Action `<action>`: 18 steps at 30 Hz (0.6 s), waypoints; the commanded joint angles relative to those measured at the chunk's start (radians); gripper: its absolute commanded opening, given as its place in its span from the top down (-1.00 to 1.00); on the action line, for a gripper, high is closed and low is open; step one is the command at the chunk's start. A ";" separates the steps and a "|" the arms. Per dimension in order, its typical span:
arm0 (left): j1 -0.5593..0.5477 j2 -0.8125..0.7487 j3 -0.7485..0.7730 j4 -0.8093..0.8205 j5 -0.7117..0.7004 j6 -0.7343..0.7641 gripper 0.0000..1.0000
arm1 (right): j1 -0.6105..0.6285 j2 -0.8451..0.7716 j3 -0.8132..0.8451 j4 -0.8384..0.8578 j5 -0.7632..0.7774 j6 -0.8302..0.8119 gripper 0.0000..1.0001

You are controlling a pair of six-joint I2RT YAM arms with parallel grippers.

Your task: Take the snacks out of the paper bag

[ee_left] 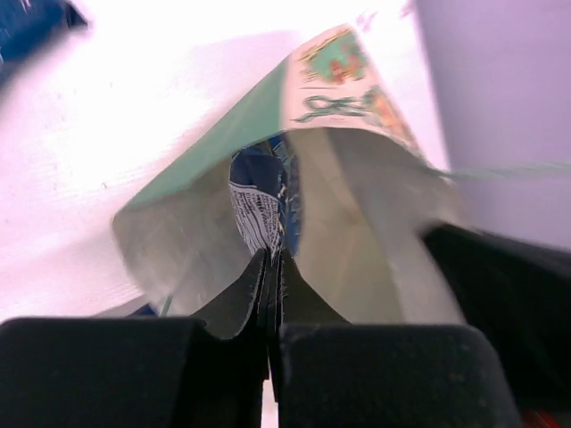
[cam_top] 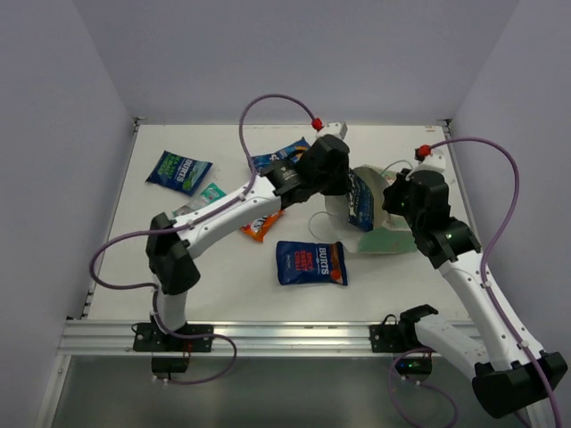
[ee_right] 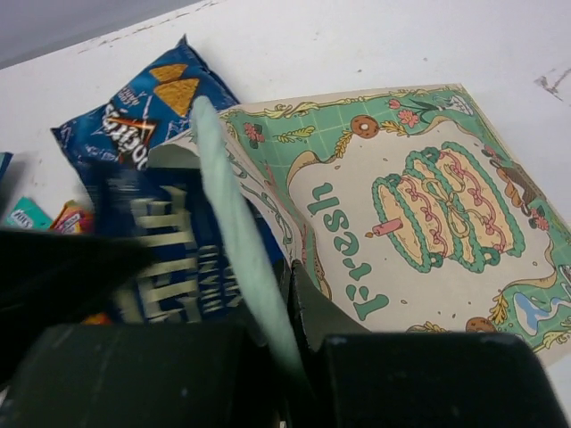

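The pale mint-green paper bag (cam_top: 389, 239) stands tilted at the right of the table, mouth upward. My left gripper (cam_top: 350, 189) is at the mouth, shut on a dark blue packet (cam_top: 361, 203) that stands half out of it. In the left wrist view the jaws (ee_left: 272, 259) pinch that packet (ee_left: 259, 207) inside the open bag (ee_left: 366, 223). My right gripper (cam_top: 391, 200) is shut on the bag's upper rim (ee_right: 234, 241), with the jaws (ee_right: 299, 278) beside the printed panel (ee_right: 428, 223). The blue packet (ee_right: 165, 259) looks blurred there.
Packets lie on the table: a dark blue one (cam_top: 310, 263) in front, a red-orange one (cam_top: 261, 228) under my left arm, a blue Doritos one (cam_top: 278, 157) behind, and a blue-green one (cam_top: 178, 171) with a small teal one (cam_top: 211, 192) at the far left.
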 commanded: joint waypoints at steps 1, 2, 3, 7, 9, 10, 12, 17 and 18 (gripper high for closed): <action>0.019 -0.221 0.039 0.006 -0.030 0.091 1.00 | -0.012 0.016 -0.014 -0.015 0.101 0.012 1.00; 0.023 -0.244 0.059 0.001 -0.027 0.118 1.00 | -0.015 0.016 -0.012 -0.020 0.112 0.012 1.00; 0.042 -0.285 0.070 -0.015 -0.024 0.132 1.00 | -0.016 0.016 -0.010 -0.022 0.116 0.012 1.00; 0.109 -0.388 0.113 -0.066 -0.013 0.201 1.00 | -0.033 0.024 0.022 -0.037 0.133 0.003 1.00; 0.170 -0.454 0.116 -0.104 0.008 0.238 1.00 | -0.040 0.025 0.032 -0.046 0.145 -0.005 1.00; 0.197 -0.476 0.105 -0.117 0.024 0.249 1.00 | -0.043 0.024 0.043 -0.049 0.149 -0.006 1.00; 0.238 -0.532 0.084 -0.164 0.015 0.278 1.00 | -0.049 0.019 0.054 -0.057 0.149 -0.009 1.00; 0.257 -0.620 -0.078 -0.235 0.004 0.318 1.00 | -0.049 0.016 0.123 -0.084 0.118 -0.014 1.00; 0.257 -0.641 -0.106 -0.249 0.023 0.318 1.00 | -0.047 0.016 0.135 -0.086 0.107 -0.020 1.00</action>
